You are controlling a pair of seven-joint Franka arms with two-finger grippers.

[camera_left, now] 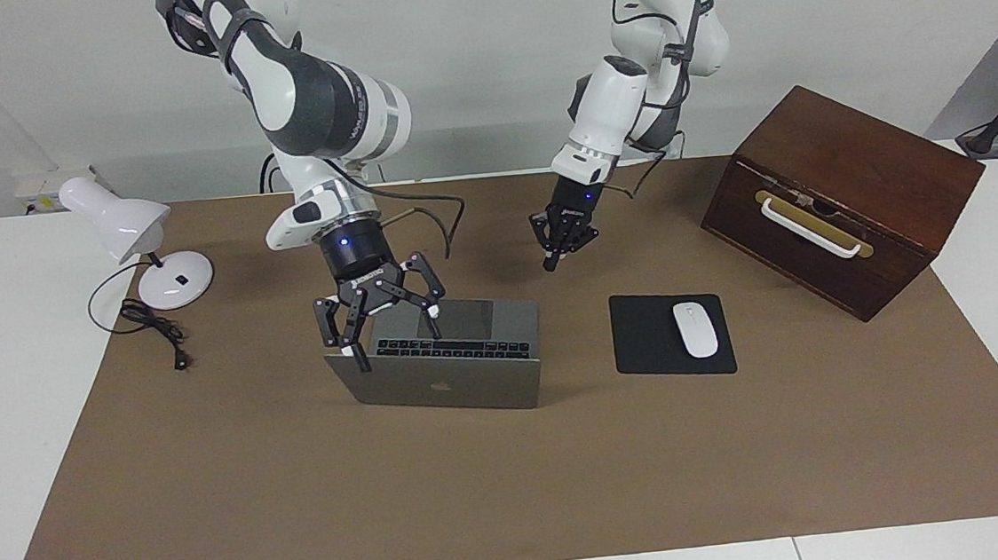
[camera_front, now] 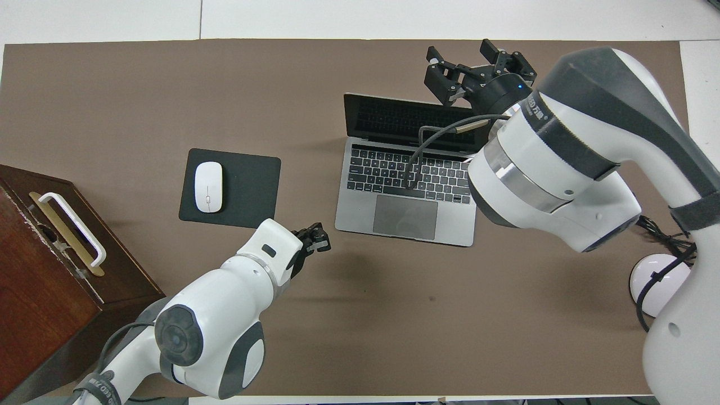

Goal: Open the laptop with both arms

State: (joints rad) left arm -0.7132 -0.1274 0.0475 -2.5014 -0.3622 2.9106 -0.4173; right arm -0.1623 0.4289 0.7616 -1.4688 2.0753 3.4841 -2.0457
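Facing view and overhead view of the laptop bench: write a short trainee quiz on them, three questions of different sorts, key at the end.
1. True or false: the slim silver-grey metal laptop stands open, keyboard showing.
2. Multiple choice: the white computer mouse lies on A) the flat black mousepad; B) the dark brown wooden box; C) the laptop's trackpad.
3. Fill in: the black two-finger left gripper is ____, and the black two-finger right gripper over the laptop's corner is ____.

Key
1. True.
2. A.
3. Shut; open. The left one hangs over the brown table mat, apart from the laptop.
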